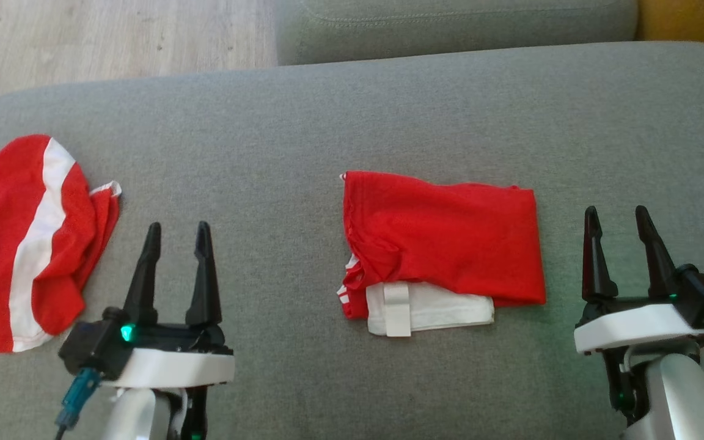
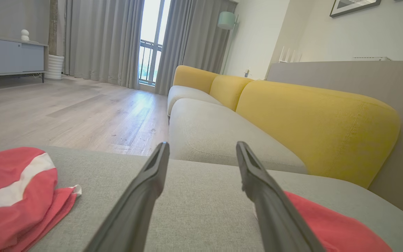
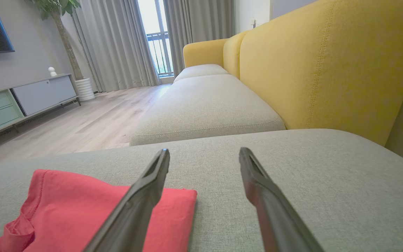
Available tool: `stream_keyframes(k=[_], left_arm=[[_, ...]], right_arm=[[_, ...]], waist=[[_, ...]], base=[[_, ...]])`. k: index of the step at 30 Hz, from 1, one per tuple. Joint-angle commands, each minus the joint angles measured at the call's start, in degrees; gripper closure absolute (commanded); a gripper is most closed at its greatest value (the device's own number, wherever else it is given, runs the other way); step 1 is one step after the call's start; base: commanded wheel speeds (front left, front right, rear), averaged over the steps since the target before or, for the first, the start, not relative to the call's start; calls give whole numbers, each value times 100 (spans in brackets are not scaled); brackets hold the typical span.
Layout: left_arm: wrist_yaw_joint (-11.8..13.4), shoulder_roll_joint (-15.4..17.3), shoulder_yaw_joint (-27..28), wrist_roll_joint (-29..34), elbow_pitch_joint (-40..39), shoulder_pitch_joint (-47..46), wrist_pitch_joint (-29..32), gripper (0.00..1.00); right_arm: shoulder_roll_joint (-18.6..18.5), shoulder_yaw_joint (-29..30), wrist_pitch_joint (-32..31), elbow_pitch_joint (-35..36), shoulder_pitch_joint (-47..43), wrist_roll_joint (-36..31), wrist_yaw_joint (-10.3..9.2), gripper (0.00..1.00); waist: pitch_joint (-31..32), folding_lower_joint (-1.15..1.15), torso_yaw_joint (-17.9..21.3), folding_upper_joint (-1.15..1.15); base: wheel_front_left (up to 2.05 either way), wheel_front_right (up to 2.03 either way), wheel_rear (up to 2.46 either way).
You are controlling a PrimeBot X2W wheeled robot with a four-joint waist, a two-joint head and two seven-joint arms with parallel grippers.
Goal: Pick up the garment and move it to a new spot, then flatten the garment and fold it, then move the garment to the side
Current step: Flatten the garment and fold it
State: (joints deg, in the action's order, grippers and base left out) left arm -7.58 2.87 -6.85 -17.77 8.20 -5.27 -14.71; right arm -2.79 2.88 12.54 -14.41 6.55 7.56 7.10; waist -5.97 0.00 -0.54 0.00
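Well, you're working over a broad grey sofa cushion (image 1: 450,110). Beyond it, at 11 o'clock in the head view, there's pale wood floor (image 1: 113,36), and at 12 o'clock a second grey cushion (image 1: 450,24). The wrist views add yellow backrests (image 2: 310,119), grey curtains (image 2: 100,38) beside a bright window, and a low cabinet (image 2: 9,56) against the wall.

Your folded garment (image 1: 450,238) lies just right of centre on the cushion. It's a fairly flat red rectangle, bunched along its left edge, with a white panel (image 1: 437,311) showing under its near edge.

Out at 9 o'clock a crumpled garment (image 1: 22,244) — red with a white stripe — sits at the cushion's left end, well apart from the folded one.

Your left gripper (image 1: 178,227) is at 7 o'clock, between the two garments, and your right gripper (image 1: 616,211) is at 4 o'clock, just beside the folded garment's right edge. Both have their fingers spread wide, hold nothing and touch neither cloth.
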Motion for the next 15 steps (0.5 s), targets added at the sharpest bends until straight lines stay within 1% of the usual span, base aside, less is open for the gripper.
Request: stream_keyframes(k=[1,3,4,5,11,15], left_arm=[[9,1,116,-55,-183,-195,-29,0],[9,1,79,-70,-175,-209,-29,0],[9,1,60,-78,-169,-223,-29,0],[9,1,45,-84,-163,-240,-29,0],[9,1,-36,-95,-131,-394,-29,0],[9,1,-123,-120,-95,-491,-29,0]], right_arm=[[-10,-116,-5,189,123,1,39,0],[-10,-138,-12,182,123,1,39,0],[-10,-186,-38,172,129,35,39,13],[-10,-266,-57,172,142,60,39,100],[-10,-1071,-275,113,316,-53,39,100],[-12,-1609,-476,-286,601,39,39,100]], waist=[[-38,0,-37,0],[-72,0,-74,0],[-93,0,-100,0],[-115,0,-127,0],[-305,0,-360,0],[-427,0,-578,0]], base=[[0,0,0],[0,0,0],[0,0,0],[0,0,0],[0,0,0],[0,0,0]])
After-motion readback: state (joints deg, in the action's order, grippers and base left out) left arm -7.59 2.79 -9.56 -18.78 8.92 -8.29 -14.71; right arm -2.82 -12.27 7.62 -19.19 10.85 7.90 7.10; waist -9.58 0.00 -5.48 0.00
